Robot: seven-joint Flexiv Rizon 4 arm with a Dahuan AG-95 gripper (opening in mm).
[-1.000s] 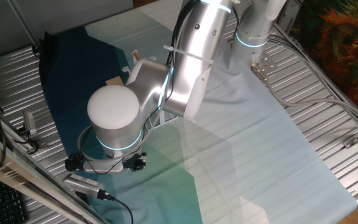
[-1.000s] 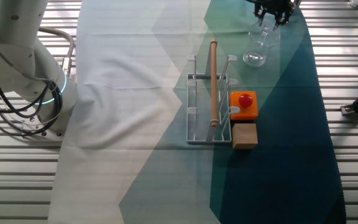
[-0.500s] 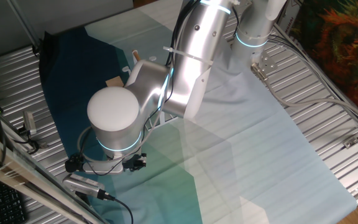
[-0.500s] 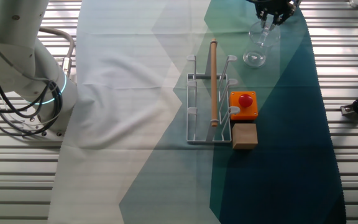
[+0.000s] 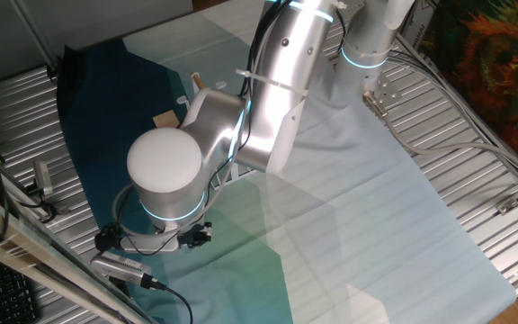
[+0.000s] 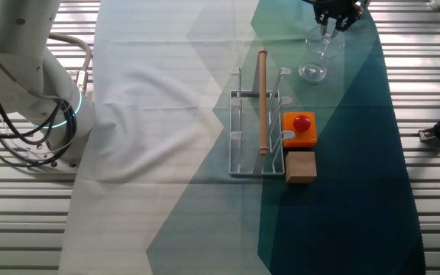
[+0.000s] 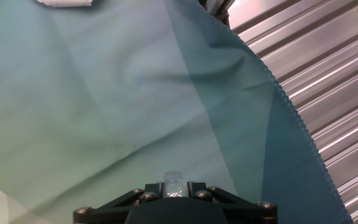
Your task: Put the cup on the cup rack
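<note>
So the cup (image 6: pixel 316 55) is pinched by its rim in the closed pincer (image 6: pixel 334 21) and standing upright at the desk's far end. The cup rack (image 6: pixel 259 122) hasn't been reached yet; the carry-over and placing are still left, probably.

An orange box with a red button (image 6: pixel 299 127) sits on the teal cloth (image 6: pixel 342 183). A brown block (image 6: pixel 300 166) touches its near side.
</note>
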